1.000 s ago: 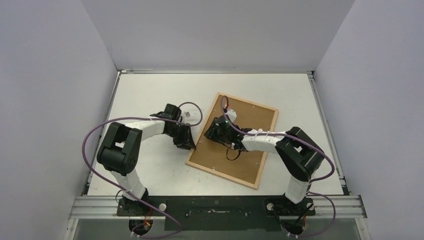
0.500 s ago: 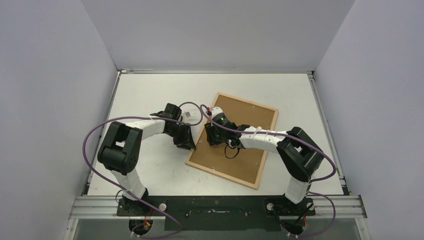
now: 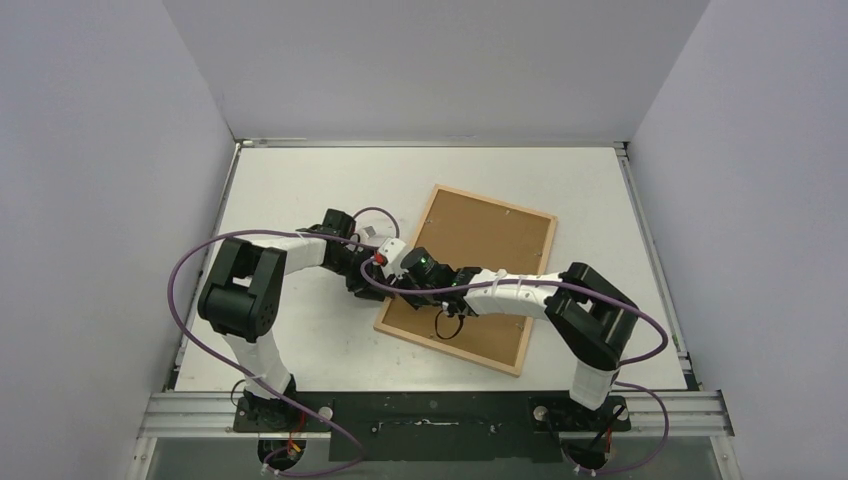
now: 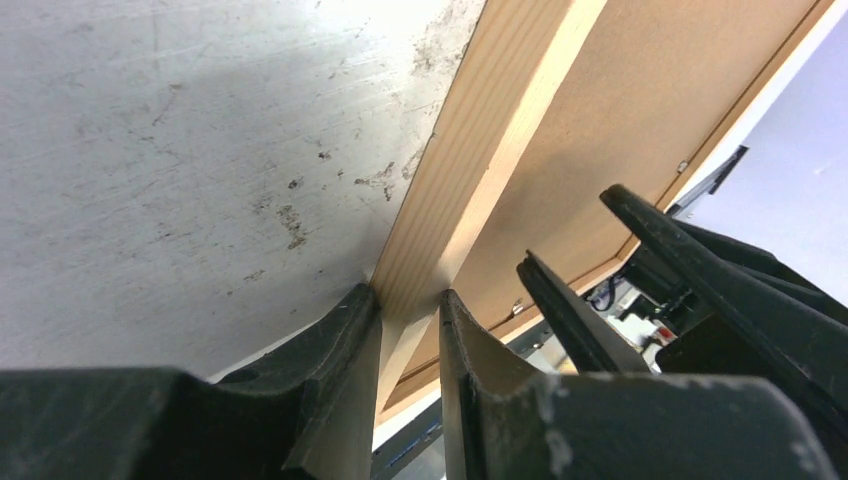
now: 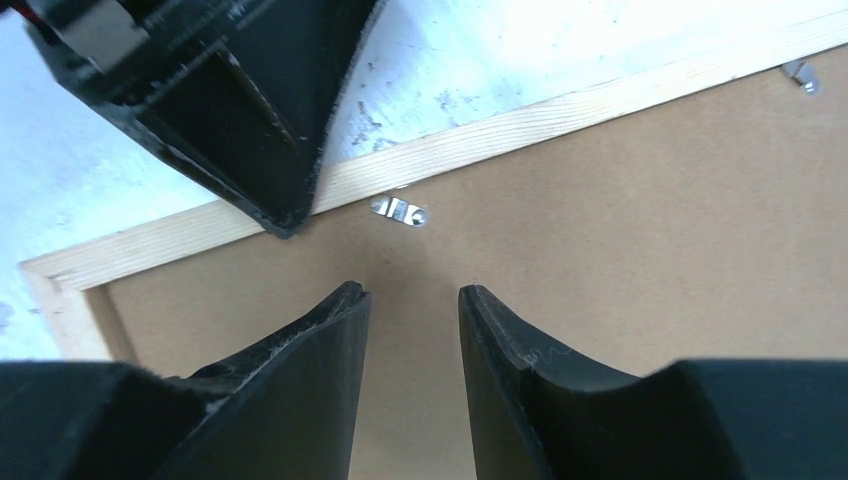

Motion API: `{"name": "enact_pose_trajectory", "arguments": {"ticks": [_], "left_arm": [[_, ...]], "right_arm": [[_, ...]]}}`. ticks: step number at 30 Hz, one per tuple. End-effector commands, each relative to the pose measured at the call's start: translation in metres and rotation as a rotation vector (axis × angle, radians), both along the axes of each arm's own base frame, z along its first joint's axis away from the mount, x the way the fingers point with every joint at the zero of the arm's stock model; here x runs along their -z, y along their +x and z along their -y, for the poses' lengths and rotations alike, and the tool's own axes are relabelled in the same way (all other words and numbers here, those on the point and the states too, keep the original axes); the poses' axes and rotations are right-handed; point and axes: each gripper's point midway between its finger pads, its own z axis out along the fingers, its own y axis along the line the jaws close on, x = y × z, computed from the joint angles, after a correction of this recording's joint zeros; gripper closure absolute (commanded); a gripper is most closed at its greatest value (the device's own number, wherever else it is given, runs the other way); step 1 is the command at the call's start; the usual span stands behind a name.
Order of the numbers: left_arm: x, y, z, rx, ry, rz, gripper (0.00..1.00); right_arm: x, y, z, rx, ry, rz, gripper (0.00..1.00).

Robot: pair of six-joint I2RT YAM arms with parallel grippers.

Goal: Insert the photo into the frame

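Note:
The frame (image 3: 495,202) lies face down on the table, its brown backing board (image 3: 490,240) facing up inside the pale wood bars. My left gripper (image 4: 410,300) is shut on the frame's left bar (image 4: 490,150) near its lower end, one finger on each side. My right gripper (image 5: 412,292) is open just above the backing board (image 5: 620,230), with nothing between its fingers. It points at a small metal clip (image 5: 398,210) by the left bar, close to the left gripper (image 5: 250,120). From above, the two grippers (image 3: 368,286) (image 3: 396,289) almost touch. The photo is out of view.
The white table (image 3: 300,180) is scuffed beside the frame. Another metal clip (image 5: 803,72) sits further along the same bar. Purple cables loop over both arms. Grey walls enclose the table on three sides.
My right gripper has turned above the backing board near the frame's left bar, beside the left gripper, and its jaws have opened a little wider. The left gripper keeps its grip.

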Motion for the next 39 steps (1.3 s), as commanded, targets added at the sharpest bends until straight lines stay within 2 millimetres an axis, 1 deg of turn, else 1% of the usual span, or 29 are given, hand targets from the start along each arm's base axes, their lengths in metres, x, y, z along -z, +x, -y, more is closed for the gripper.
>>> {"name": "enact_pose_trajectory", "arguments": {"ticks": [1, 4, 8, 12, 21, 32, 39], "left_arm": [[0.014, 0.005, -0.007, -0.063, 0.001, -0.04, 0.85], [0.019, 0.002, -0.011, -0.07, 0.0, -0.064, 0.87], [0.023, -0.001, -0.012, -0.074, 0.003, -0.081, 0.88], [0.024, -0.002, -0.013, -0.075, 0.001, -0.088, 0.88], [0.029, -0.003, -0.016, -0.083, 0.001, -0.102, 0.89], [0.032, -0.006, -0.017, -0.082, 0.005, -0.121, 0.92], [0.037, -0.009, -0.017, -0.079, 0.007, -0.14, 0.92]], "right_arm": [[-0.014, 0.023, -0.002, -0.047, -0.076, 0.159, 0.61], [-0.011, 0.024, -0.002, -0.082, -0.085, 0.189, 0.61], [-0.005, 0.023, -0.007, -0.112, -0.089, 0.185, 0.6], [0.0, 0.024, -0.015, -0.129, -0.079, 0.181, 0.59], [0.011, 0.025, -0.02, -0.149, -0.105, 0.186, 0.59], [0.017, 0.034, -0.02, -0.119, -0.121, 0.248, 0.61], [0.011, 0.046, -0.017, -0.035, -0.098, 0.319, 0.64]]}}
